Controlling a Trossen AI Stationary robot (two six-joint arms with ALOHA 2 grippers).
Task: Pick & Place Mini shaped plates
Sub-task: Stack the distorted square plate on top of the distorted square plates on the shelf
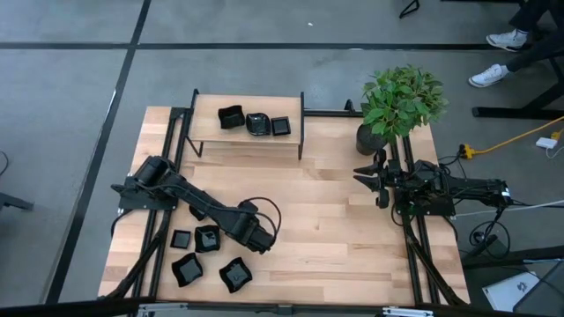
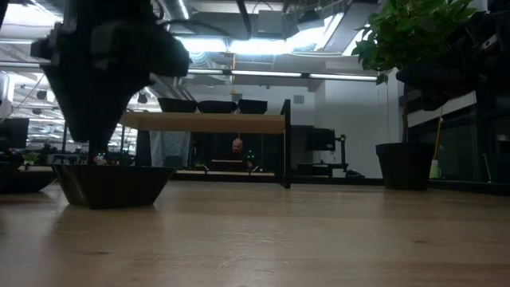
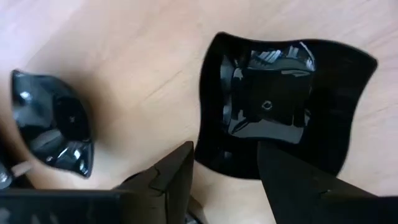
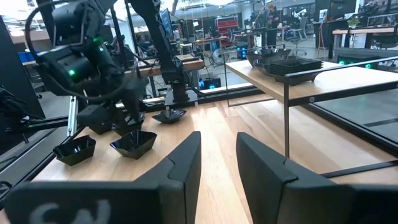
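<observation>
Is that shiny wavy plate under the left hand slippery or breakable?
The wavy plate looks glossy, so it is probably slippery. It seems stiff and may chip if dropped. Flat on the table, it likely slides rather than rolls.

Grey concrete floor (image 1: pixel 291 22); bright ceiling lights (image 2: pixel 263 44); distant office desks (image 4: pixel 348 25)

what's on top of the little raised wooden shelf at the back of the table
Three mini black plates sit in a row on the shelf. Whatever lies beneath the shelf is covered from above.
</observation>
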